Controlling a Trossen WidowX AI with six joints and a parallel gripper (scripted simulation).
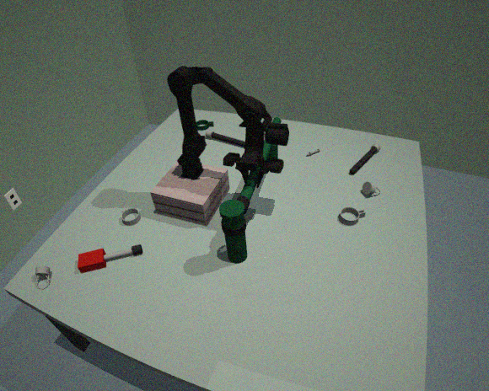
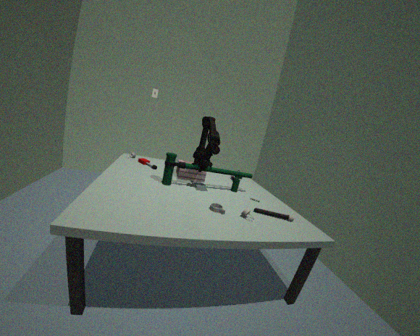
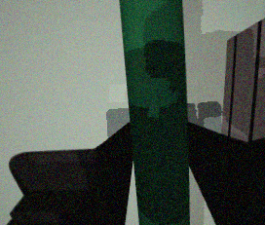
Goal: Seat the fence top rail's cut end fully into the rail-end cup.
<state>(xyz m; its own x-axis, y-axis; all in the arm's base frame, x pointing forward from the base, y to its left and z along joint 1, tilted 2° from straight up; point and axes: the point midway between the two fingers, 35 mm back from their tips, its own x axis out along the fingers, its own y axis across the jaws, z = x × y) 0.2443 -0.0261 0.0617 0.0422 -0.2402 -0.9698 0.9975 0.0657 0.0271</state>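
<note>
The green rail point(image 1: 248, 190) point(image 2: 225, 171) point(image 3: 155, 28) runs above the table. My gripper point(image 1: 253, 177) point(image 2: 202, 168) point(image 3: 154, 126) is shut on it, one finger on each side. The big green post point(image 1: 237, 246) point(image 2: 167, 175) stands upright, with its dark brace band point(image 1: 233, 224) point(image 2: 169, 163) up near the cap. The dark rail-end cup point(image 1: 244, 203) point(image 2: 180, 164) is on the band's rail side. The rail's near end meets the cup's mouth, in line; how deep it sits is hidden. The far end passes over the short post point(image 2: 235, 185) through the loop cap point(image 2: 236, 177).
A pinkish layered block point(image 1: 186, 190) point(image 2: 190, 174) under the arm's base stands close beside the rail. A red-handled tool point(image 1: 92, 260) point(image 2: 143, 161), a grey ring point(image 1: 131, 223), a grey clamp point(image 1: 340, 216) point(image 2: 216, 211) and a dark rod point(image 1: 363, 161) point(image 2: 272, 213) lie on the table.
</note>
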